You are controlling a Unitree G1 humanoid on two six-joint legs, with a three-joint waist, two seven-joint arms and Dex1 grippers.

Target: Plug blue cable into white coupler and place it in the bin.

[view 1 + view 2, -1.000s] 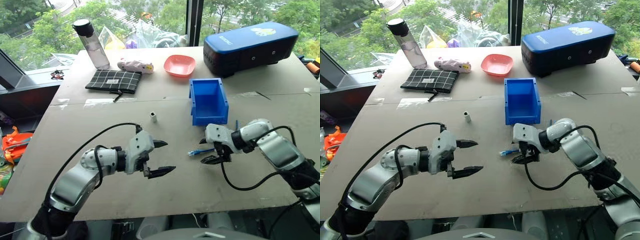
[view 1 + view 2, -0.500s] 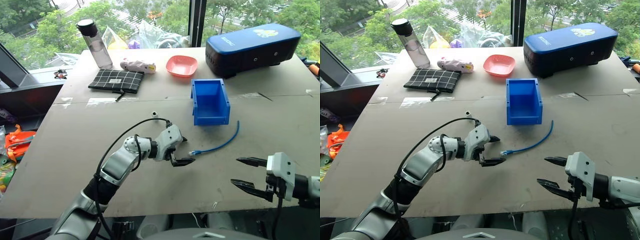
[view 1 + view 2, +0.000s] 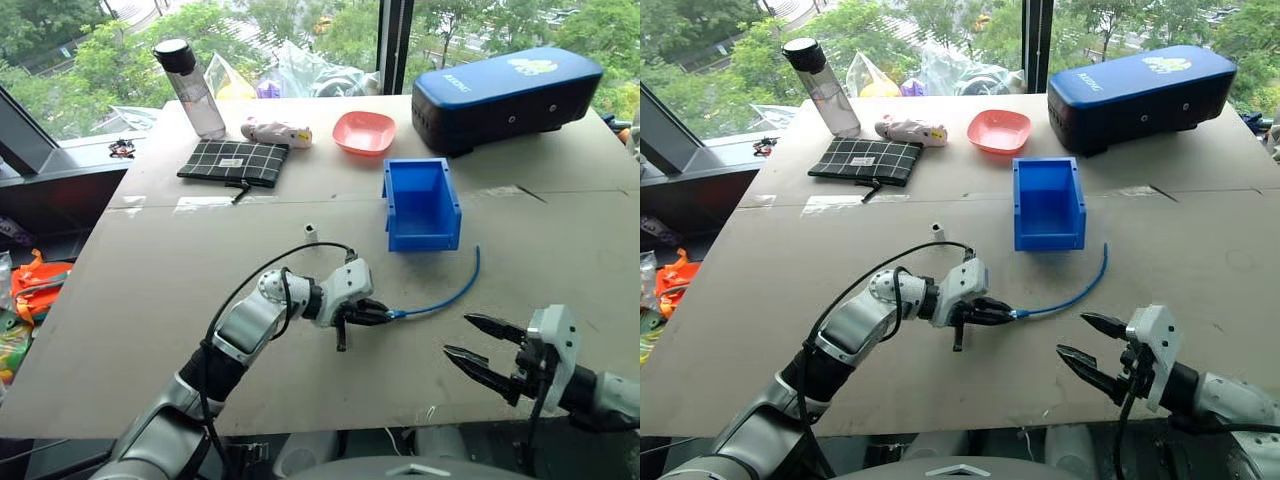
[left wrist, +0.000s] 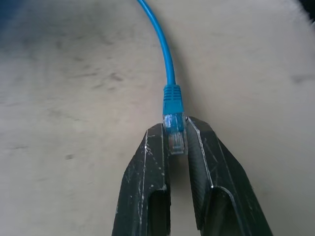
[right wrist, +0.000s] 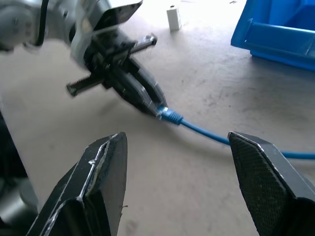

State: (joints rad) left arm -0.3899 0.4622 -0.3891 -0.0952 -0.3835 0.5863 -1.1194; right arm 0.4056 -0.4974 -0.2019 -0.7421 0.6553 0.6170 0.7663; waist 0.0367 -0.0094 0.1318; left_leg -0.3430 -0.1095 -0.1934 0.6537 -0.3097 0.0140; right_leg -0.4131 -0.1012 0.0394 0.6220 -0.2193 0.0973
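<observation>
1. Table (image 3: 150, 300): flat grey board surface, carrying every item listed below.
2. Large dark-blue case (image 3: 505, 92): at the far right of the table, behind the bin.
3. Bin (image 3: 421, 204): bright blue, upright on the table just in front of the case, interior bare as seen from above.
4. Checked pouch (image 3: 233, 161): flat at the far left; clear bottle (image 3: 188, 88) with dark cap upright behind it.
5. Pink bowl (image 3: 361, 131): far side, between pouch and case.
6. Left gripper (image 3: 384, 314): low over the table centre, pointing toward the robot's right; black fingers (image 4: 152, 172) pressed together on the clear plug of the blue cable.
7. Right gripper (image 3: 483, 347): near the front edge at the right, fingers (image 5: 98, 182) spread wide with nothing between them, well apart from the cable.
8. Blue cable (image 3: 450, 294): lying on the table, curving from the pinched plug away toward the bin's near right corner; far end on the surface beside the bin, not inside it.
9. White coupler (image 3: 310, 233): standing alone on the table left of the bin, beyond the left arm, touched by neither gripper.
</observation>
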